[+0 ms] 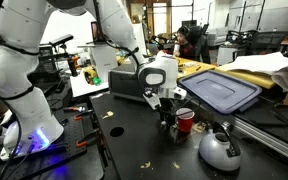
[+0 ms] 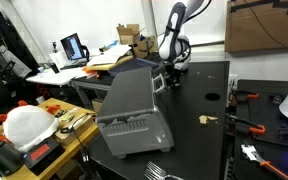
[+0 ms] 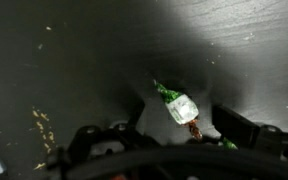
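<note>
My gripper (image 3: 184, 135) is down near the black tabletop (image 3: 74, 60), and its two dark fingers stand apart. Between them lies a small wrapped sweet (image 3: 183, 108) with green twisted ends, a pale middle and a brownish tip. The fingers do not visibly touch it. In both exterior views the gripper (image 1: 168, 113) (image 2: 171, 77) hangs low over the table. In an exterior view a red cup (image 1: 185, 121) stands right beside it. The sweet is hidden in both exterior views.
A grey machine (image 1: 132, 84) (image 2: 129, 108) sits on the black table. A blue-grey tray (image 1: 220, 90) lies behind the cup. A silver rounded vessel (image 1: 219, 150) stands near the front. Small crumbs (image 3: 42, 128) dot the table. Tools (image 2: 246, 100) lie at the table's side.
</note>
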`<action>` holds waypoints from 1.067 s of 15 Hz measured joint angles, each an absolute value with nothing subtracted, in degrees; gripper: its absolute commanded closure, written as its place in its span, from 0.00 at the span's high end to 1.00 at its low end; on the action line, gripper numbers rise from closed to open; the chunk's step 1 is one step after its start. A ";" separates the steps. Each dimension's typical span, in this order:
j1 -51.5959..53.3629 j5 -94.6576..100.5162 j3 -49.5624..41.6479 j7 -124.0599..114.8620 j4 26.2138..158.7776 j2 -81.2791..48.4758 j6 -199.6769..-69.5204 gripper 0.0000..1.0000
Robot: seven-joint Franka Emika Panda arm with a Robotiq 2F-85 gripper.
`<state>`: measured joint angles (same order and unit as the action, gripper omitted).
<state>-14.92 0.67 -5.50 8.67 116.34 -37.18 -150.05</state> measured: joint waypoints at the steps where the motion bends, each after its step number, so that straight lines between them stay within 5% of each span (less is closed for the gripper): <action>1: -16.05 0.45 -4.74 9.86 115.80 -37.19 -149.13 0.34; 6: -18.14 -0.76 -3.50 12.14 113.63 -37.20 -144.05 0.01; 16: -18.48 -0.47 -5.89 13.27 113.22 -35.95 -142.57 0.04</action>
